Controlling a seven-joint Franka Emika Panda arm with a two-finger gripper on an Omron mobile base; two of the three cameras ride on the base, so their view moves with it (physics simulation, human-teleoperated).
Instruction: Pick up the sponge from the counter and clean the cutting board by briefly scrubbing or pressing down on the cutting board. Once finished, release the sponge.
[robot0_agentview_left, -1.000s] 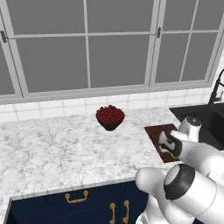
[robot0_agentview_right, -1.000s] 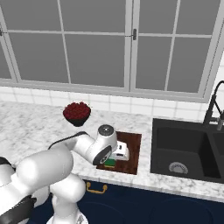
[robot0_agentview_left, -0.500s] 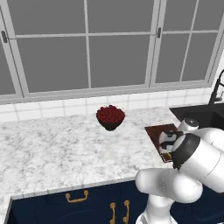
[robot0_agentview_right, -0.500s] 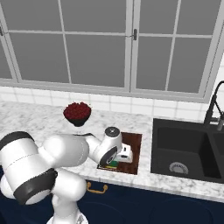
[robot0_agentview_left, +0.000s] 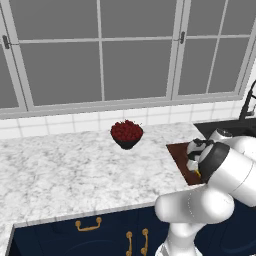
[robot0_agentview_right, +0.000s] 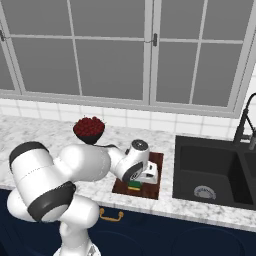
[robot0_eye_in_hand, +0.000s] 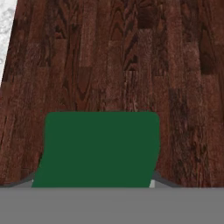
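Swung further over the board (robot0_agentview_right: 155, 161) since a second ago, end effector (robot0_agentview_right: 135, 184) clamped on sponge (robot0_eye_in_hand: 99, 148). Best pressed flat, scrubbed briefly, mid-board.

bowl of red fruit (robot0_agentview_left: 126, 134), sink (robot0_agentview_right: 212, 172), faucet (robot0_agentview_right: 244, 122)

My arm is glossy white, built of fat rounded links. Dark grey to black bands ring the joints: one at lower left of the right base view, one at right of centre in the left base view. A round dark grey cap with a pale rim tops my wrist. My hand (robot0_agentview_right: 148, 173) is a white block, dark beneath.
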